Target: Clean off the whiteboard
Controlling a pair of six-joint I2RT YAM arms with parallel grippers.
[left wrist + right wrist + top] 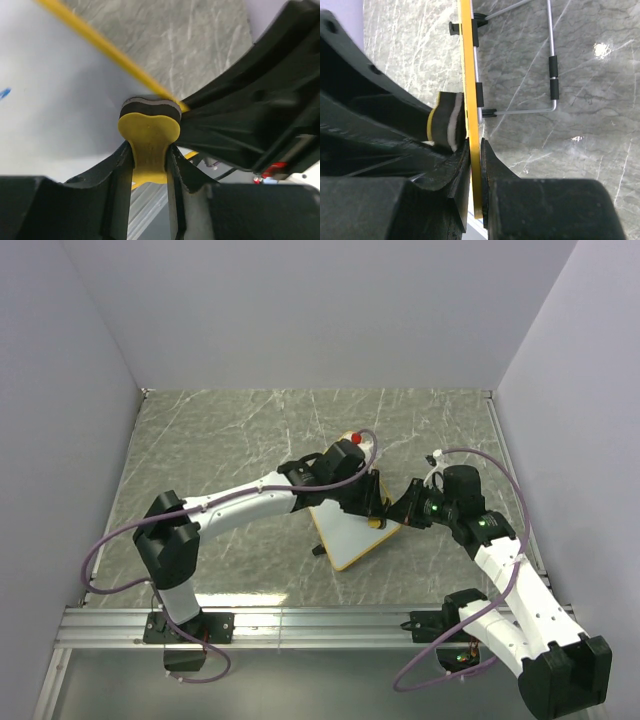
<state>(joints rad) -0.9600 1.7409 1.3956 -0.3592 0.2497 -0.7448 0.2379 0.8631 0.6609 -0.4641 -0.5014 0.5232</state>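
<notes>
The whiteboard (352, 538) is a white board with an orange-yellow frame, held tilted above the table's middle. My right gripper (476, 150) is shut on its frame edge (470, 75), seen edge-on in the right wrist view. My left gripper (150, 157) is shut on the yellow bone-shaped eraser (148, 137) and presses its dark felt against the white board face (55, 115) near the yellow frame. A small blue mark (4, 93) shows at the board's left. The eraser also shows in the right wrist view (446, 122), against the board. In the top view both grippers meet at the board's right edge (385, 508).
A wire stand (551, 65) with black clips hangs from the board's back. A small object with a red top (356, 439) is part of the left gripper's wrist. Grey walls stand on three sides; an aluminium rail (300, 620) runs along the near edge.
</notes>
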